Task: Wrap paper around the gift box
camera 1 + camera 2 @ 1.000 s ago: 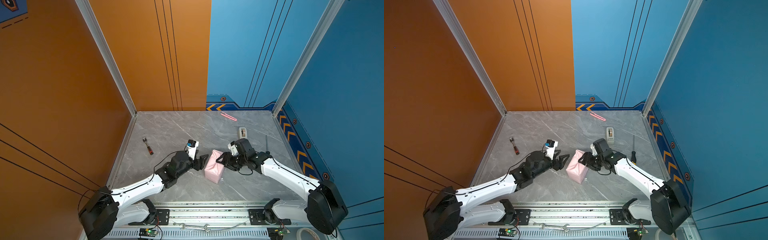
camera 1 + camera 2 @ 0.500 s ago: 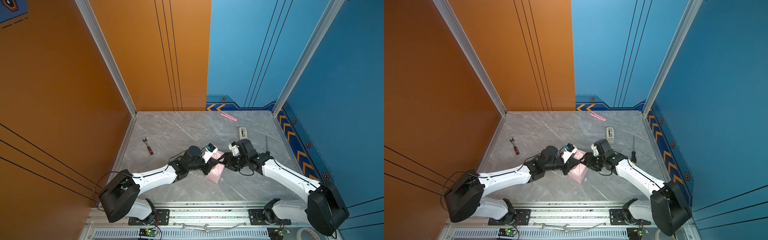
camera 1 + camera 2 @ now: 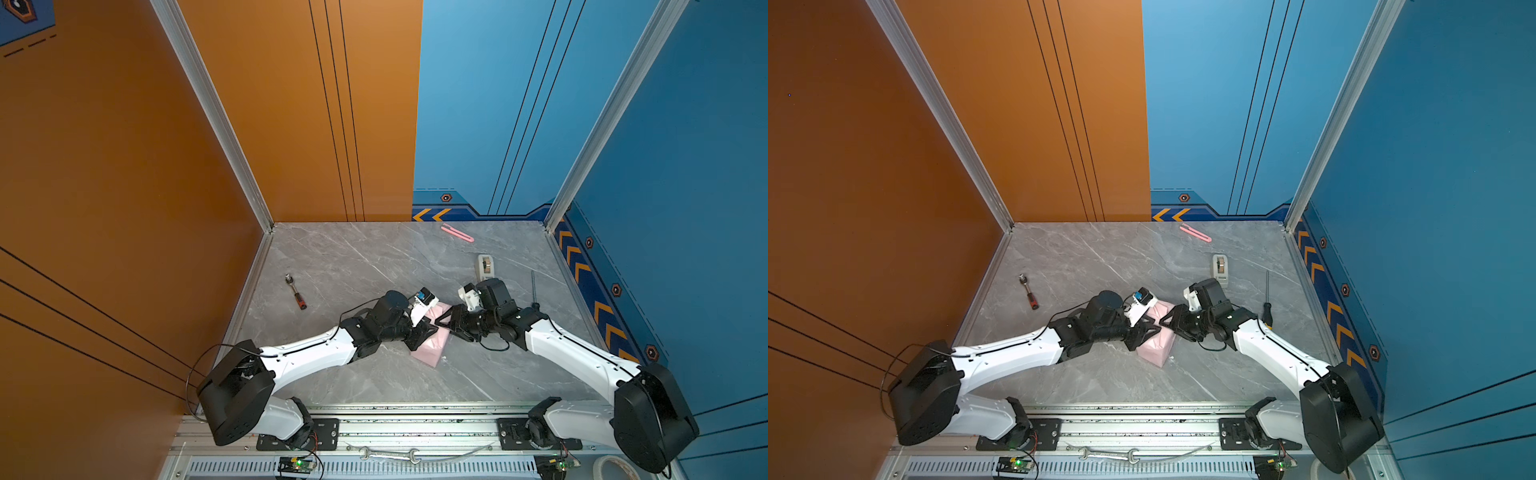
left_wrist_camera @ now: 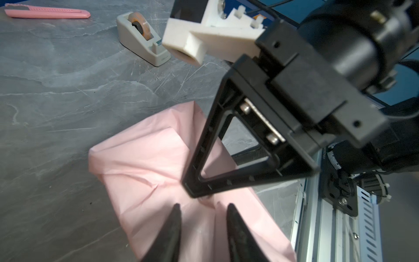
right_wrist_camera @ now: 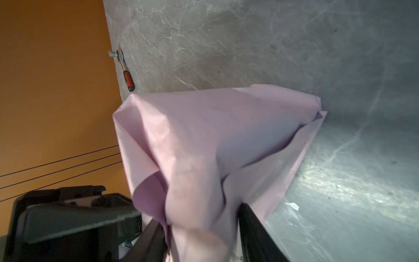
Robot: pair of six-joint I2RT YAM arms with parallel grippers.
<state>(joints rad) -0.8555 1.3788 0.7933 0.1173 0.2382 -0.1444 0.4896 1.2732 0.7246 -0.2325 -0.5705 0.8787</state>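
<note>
Both top views: paper [image 3: 432, 353] bundled into pink parcel on desk [image 3: 353, 257] between arms; gift box unseen, judged inside. Left end effector [image 4: 201, 205] released, jaws apart just over top fold. Right end effector [image 5: 199, 214] grasps gathered flap. Body covered; flaps loose, no tape visible. Farther: tape dispenser [image 4: 142, 38], cutter [image 4: 47, 13] untouched. Remaining, by judgement: crease ends down, tape seams.
</note>
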